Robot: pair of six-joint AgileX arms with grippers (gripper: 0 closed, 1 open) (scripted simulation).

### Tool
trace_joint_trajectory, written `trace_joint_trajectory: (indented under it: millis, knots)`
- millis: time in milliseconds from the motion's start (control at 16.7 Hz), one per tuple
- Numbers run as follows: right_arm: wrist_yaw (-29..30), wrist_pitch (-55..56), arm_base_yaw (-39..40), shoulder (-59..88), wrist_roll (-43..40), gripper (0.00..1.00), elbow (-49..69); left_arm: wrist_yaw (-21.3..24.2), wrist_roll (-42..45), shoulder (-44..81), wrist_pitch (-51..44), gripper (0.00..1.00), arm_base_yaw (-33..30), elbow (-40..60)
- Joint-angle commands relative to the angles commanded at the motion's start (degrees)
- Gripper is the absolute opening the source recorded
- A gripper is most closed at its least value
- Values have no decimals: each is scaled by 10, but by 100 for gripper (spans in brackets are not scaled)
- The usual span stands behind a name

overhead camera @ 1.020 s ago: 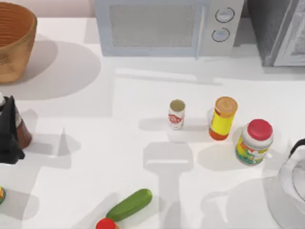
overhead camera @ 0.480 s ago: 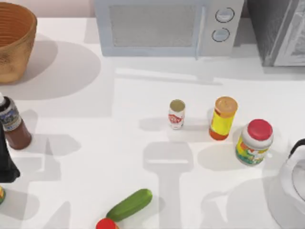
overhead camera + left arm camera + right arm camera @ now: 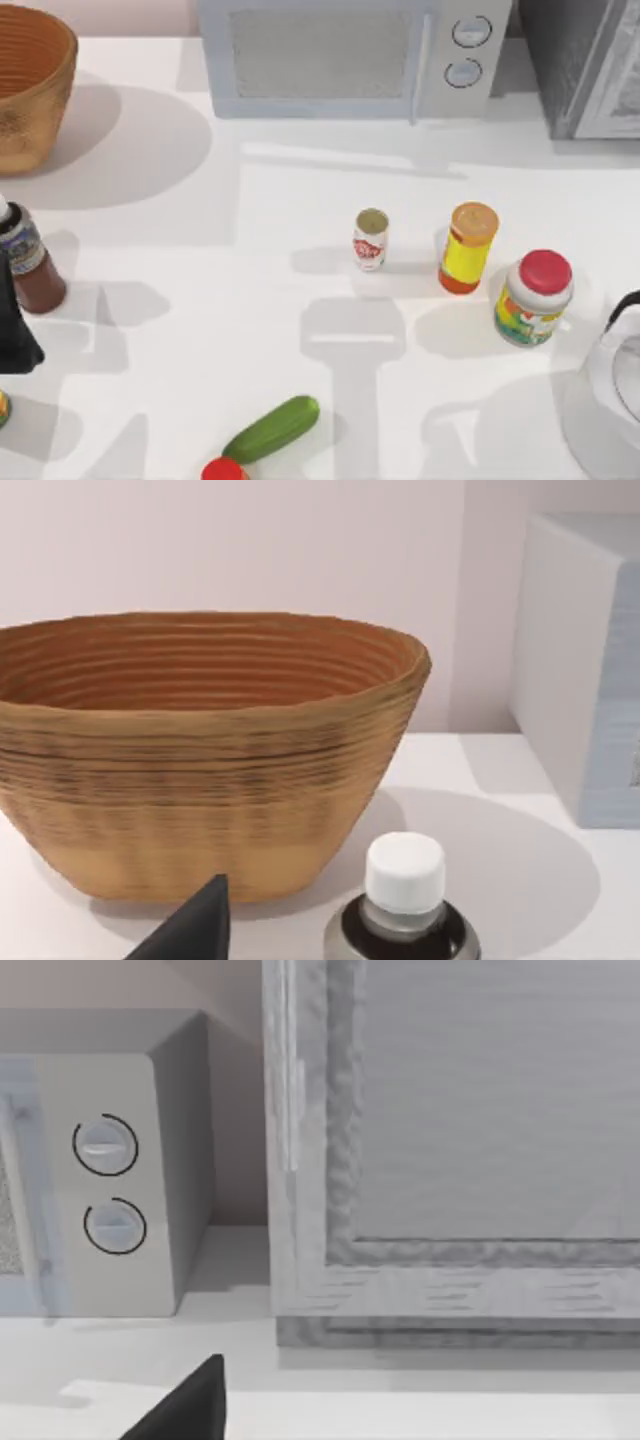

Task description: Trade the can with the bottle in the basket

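A white microwave (image 3: 345, 60) stands at the back of the table (image 3: 200, 330), its 2 round dials (image 3: 105, 1145) facing front. Right of it sits a grey cabinet (image 3: 590, 65). A yellow orange-capped container (image 3: 468, 247) stands upright, with a red-lidded colourful jar (image 3: 534, 297) just beside it. A kettle (image 3: 612, 400) sits at the right edge. A green cucumber (image 3: 271, 429) lies near the front edge, touching a red object (image 3: 222, 470).

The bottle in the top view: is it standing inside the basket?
No. The bottle stands on the white table, apart from the basket, which sits at the far left corner.
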Motion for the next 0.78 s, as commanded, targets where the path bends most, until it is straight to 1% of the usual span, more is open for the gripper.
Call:
trace_joint_trajectory:
  millis: [240, 780]
  knots:
    - [0, 0, 0, 0, 0, 100, 0, 9, 4, 148, 116, 100, 7, 5]
    - [0, 0, 0, 0, 0, 100, 0, 34, 15, 576, 430, 100, 25, 19]
